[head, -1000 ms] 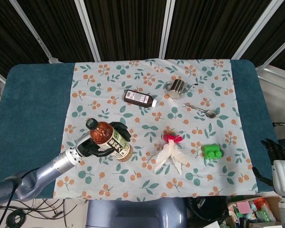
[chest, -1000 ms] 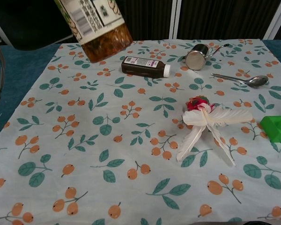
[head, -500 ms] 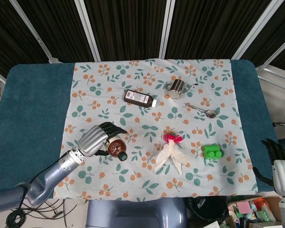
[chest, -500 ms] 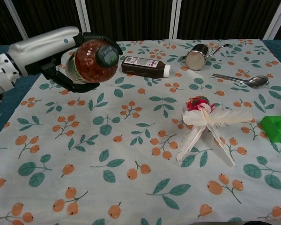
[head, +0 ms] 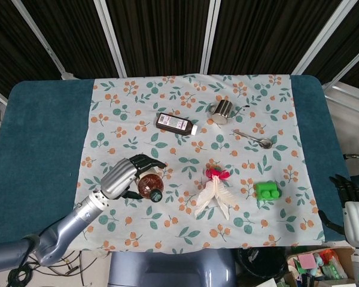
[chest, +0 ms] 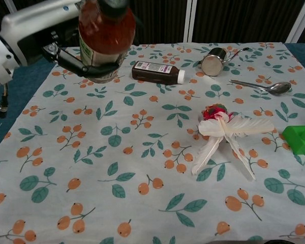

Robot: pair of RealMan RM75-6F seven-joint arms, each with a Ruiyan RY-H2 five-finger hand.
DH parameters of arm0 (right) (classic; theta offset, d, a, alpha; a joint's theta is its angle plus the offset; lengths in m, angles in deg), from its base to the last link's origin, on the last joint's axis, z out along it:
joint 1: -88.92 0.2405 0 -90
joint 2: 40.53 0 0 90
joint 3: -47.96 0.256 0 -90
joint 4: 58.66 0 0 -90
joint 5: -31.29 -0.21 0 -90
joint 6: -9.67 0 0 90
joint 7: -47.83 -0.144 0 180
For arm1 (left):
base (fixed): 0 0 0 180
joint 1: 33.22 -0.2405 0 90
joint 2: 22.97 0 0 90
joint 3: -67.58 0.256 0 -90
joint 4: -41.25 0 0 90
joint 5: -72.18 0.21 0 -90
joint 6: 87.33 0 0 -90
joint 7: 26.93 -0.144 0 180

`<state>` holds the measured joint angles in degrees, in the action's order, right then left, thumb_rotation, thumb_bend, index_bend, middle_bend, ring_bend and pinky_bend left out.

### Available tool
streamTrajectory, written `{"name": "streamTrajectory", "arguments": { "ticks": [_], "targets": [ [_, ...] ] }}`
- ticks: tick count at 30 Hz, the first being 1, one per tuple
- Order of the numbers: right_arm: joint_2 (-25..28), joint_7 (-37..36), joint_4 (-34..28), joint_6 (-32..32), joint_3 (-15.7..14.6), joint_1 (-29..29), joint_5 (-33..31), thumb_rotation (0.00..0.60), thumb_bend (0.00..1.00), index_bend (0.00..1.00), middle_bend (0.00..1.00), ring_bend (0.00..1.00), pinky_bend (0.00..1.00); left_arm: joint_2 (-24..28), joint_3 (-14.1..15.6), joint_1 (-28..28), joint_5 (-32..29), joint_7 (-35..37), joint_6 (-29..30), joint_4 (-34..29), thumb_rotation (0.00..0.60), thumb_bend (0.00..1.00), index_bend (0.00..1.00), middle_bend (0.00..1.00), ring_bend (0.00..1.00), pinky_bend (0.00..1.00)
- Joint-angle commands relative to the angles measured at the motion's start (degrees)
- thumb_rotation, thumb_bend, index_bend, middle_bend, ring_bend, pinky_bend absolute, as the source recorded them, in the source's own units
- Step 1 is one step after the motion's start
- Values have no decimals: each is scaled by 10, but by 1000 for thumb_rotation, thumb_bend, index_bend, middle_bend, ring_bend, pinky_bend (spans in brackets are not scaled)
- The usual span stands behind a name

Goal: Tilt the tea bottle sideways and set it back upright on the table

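Left hand (head: 124, 177) wrapped around tea bottle (chest: 102, 40), near upright over the floral cloth (chest: 142, 168) at desk's left side; base contact with cloth unclear from chest view. Right hand (head: 353, 206) off desk's right edge, holding nothing; finger spread hard to tell.

Floral-print tablecloth (head: 137, 113) with orange berries and green leaves, spread over a teal table (head: 39, 137).
Small dark brown bottle (chest: 157, 71) with white cap, lying on its side.
Shiny metal cup (chest: 214, 63), tipped over.
Metal spoon (chest: 263, 86).
White feather shuttlecock (chest: 224, 133) with red top.
Green plastic block (head: 266, 191).
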<state>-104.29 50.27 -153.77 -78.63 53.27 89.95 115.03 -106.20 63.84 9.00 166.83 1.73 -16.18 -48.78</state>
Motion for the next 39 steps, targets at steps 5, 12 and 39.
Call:
{"name": "streamTrajectory", "arguments": {
  "ticks": [5, 12, 39],
  "targets": [
    [-1, 3, 0, 0, 0, 0, 0, 600, 167, 150, 103, 128, 186, 146, 11, 10, 48, 453, 24, -131, 600, 530, 255, 293, 256, 344],
    [-2, 4, -1, 0, 0, 0, -1, 600, 167, 150, 102, 129, 185, 173, 56, 25, 99, 799, 63, -75, 600, 530, 249, 292, 256, 352],
    [-1, 0, 0, 2, 1, 0, -3, 600, 167, 150, 102, 128, 186, -41, 27, -16, -50, 9, -52, 83, 600, 531, 258, 300, 256, 357]
  ]
}}
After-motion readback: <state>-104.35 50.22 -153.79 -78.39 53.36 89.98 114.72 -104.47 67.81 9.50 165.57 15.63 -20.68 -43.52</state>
